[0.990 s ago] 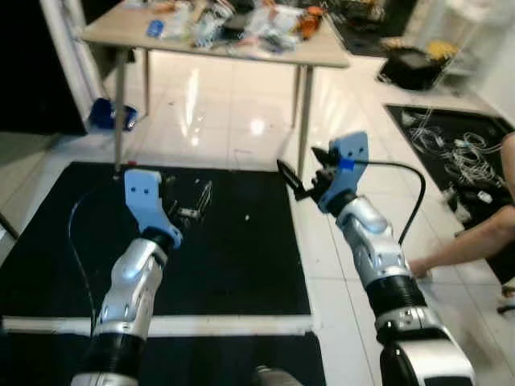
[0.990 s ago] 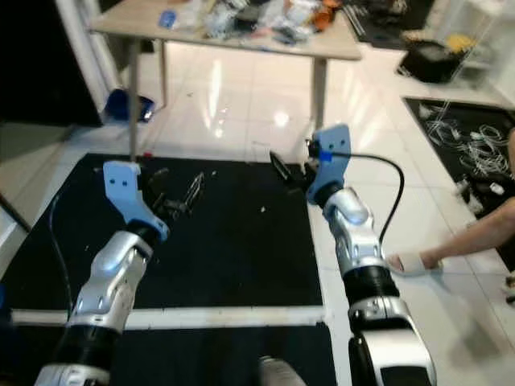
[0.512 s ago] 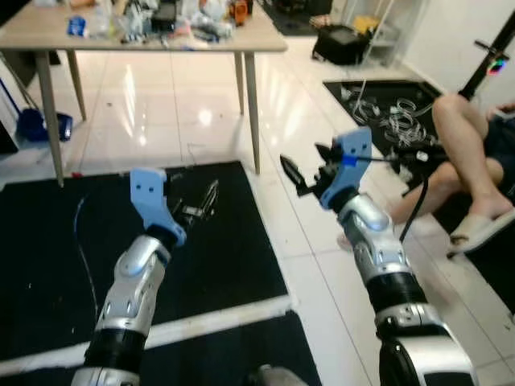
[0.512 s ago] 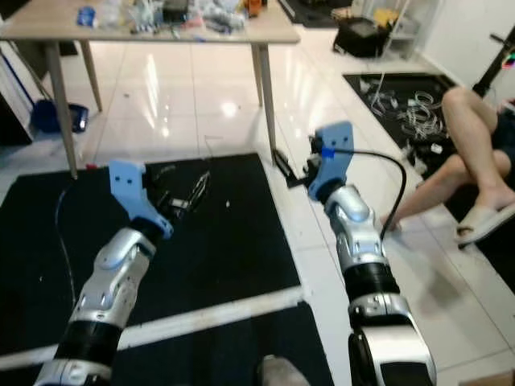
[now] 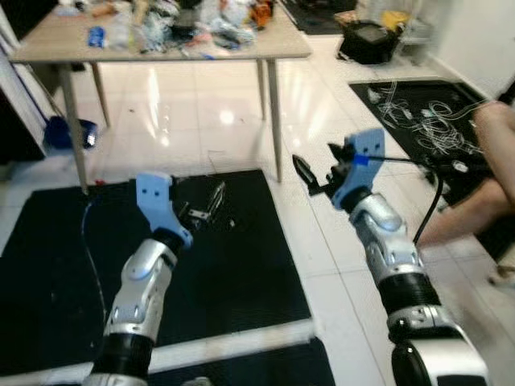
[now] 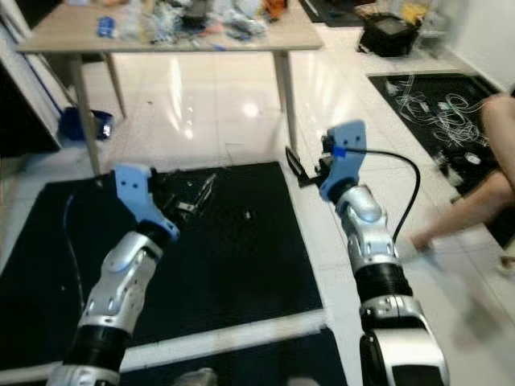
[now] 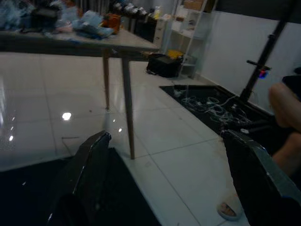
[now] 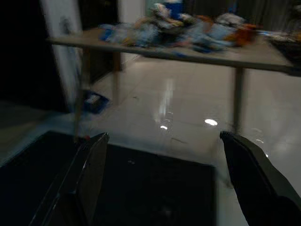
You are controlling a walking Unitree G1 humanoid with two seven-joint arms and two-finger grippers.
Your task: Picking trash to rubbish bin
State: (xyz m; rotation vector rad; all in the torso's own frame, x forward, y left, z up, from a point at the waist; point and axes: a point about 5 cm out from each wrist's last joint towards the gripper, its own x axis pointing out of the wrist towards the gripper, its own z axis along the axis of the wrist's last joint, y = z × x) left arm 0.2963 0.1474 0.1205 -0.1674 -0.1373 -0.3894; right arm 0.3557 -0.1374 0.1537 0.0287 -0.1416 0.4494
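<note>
Both arms are raised in front of me over a black floor mat (image 5: 241,265). My left gripper (image 5: 203,211) hangs open above the mat's far part, nothing between its fingers (image 7: 89,174). Over the mat's right edge my right gripper (image 5: 318,167) is open too, its fingers (image 8: 87,179) wide apart and empty. Several wrappers, bags and other clutter (image 5: 185,20) cover a wooden table (image 5: 265,50) further ahead. A small pale scrap (image 6: 247,214) lies on the mat between the grippers.
A person's leg (image 5: 475,205) stretches in from the right, with a slippered foot (image 7: 229,210) on the white tiles. Tangled cables (image 5: 426,108) lie on a second black mat. A black bag (image 5: 372,39) sits behind, and a blue object (image 5: 68,133) lies under the table's left side.
The camera has swung a little, so the table and mat sit further right and lower in the picture. The person's leg has shifted. Both arms keep the same raised pose, grippers still open.
</note>
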